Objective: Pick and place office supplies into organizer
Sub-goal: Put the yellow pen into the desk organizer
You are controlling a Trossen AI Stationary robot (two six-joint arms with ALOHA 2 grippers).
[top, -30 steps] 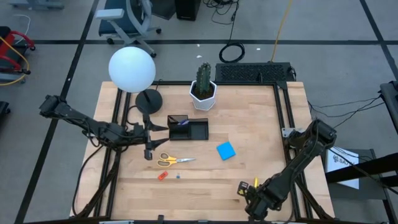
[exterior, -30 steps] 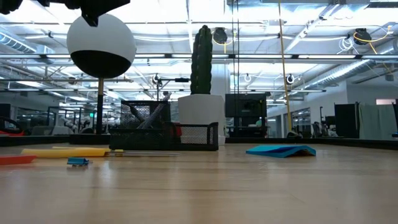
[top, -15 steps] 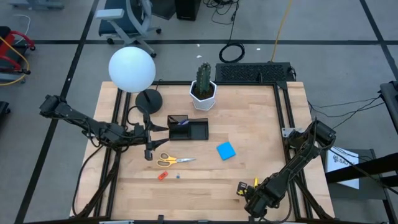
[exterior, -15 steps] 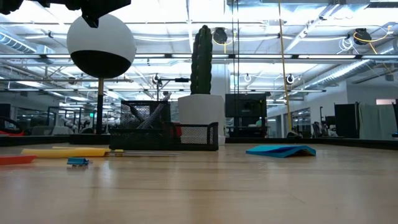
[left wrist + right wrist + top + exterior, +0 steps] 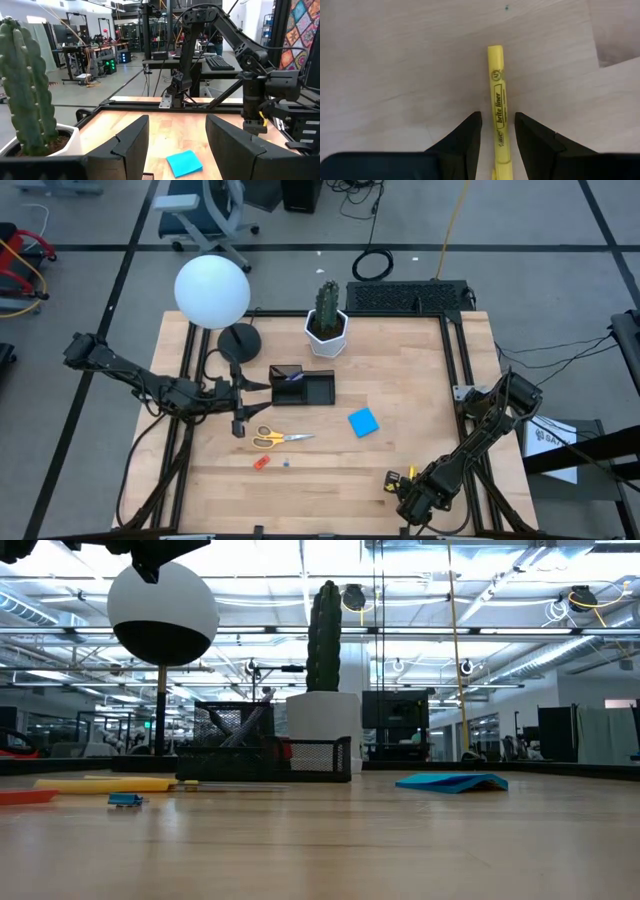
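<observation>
Yellow highlighter (image 5: 497,107) sits between the fingers (image 5: 465,137) of my right gripper (image 5: 400,480) in its wrist view, lying along the gap on the counter (image 5: 400,390); the fingers flank it closely, but I cannot tell whether they actually pinch it or whether it rests on the wood; from above, that gripper is low at the counter's near right corner, the arm folded down from its base at the right edge, elbow high and wrist dropped.

My left gripper (image 5: 238,402) hangs released, its jaws apart with nothing between them; the left arm reaches in from the left edge, stretched nearly flat above the counter, wrist level, fingers facing across toward the right side; it is just left of the organizer (image 5: 302,385) and just above the scissors (image 5: 275,437).

The organizer stands mid-counter in front of the cactus (image 5: 328,302), with the lamp (image 5: 212,292) to its left; pens (image 5: 292,377) show in its left compartment; the sticky pad (image 5: 363,421) lies to its right front, well apart; the scissors lie in front of it, handles to the left; the red piece (image 5: 261,462) is nearer still, a tiny blue bit (image 5: 286,463) beside it.
</observation>
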